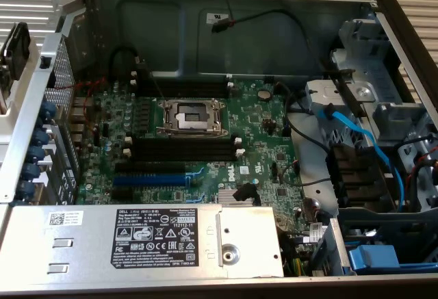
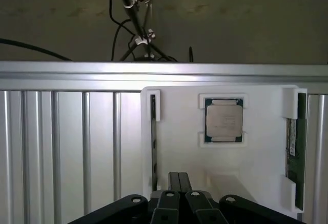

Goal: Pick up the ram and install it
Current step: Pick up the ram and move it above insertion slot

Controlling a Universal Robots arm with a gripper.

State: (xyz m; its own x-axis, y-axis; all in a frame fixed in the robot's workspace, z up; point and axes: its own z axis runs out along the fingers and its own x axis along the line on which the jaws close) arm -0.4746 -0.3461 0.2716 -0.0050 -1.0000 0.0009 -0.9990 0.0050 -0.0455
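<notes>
Claw (image 2: 179, 179), shut and empty, hovers over white tray (image 2: 179, 131); ram (image 2: 293, 142) on its edge likely needs a square, centred grip.

Dim, even light; mild glare.

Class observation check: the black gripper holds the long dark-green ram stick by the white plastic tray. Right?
No. The wrist view shows the black gripper shut, empty; the dark-green ram stick sits clipped at the white plastic tray's edge.
</notes>
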